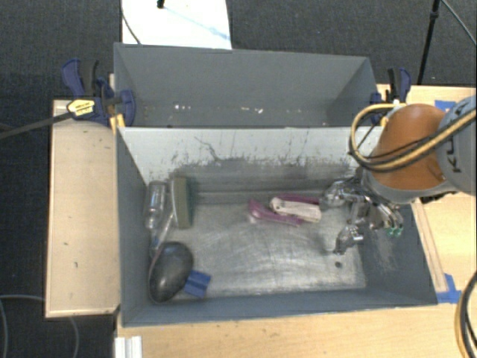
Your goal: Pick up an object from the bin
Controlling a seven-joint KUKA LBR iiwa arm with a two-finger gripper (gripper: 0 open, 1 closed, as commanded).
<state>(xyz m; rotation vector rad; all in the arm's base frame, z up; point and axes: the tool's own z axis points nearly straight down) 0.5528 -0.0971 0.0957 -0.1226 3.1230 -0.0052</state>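
Observation:
My gripper hangs low over the right part of the bin floor, open, with nothing between its fingers. One fingertip is near the back, the other nearer the front. Just to its left lies a purple and white handle-shaped thing, its right end close to the rear fingertip; I cannot tell whether they touch.
Along the bin's left side lie a clear plastic bottle, an olive-green block, a dark grey oval thing and a small blue piece. The arm with its orange cover and cables overhangs the right wall.

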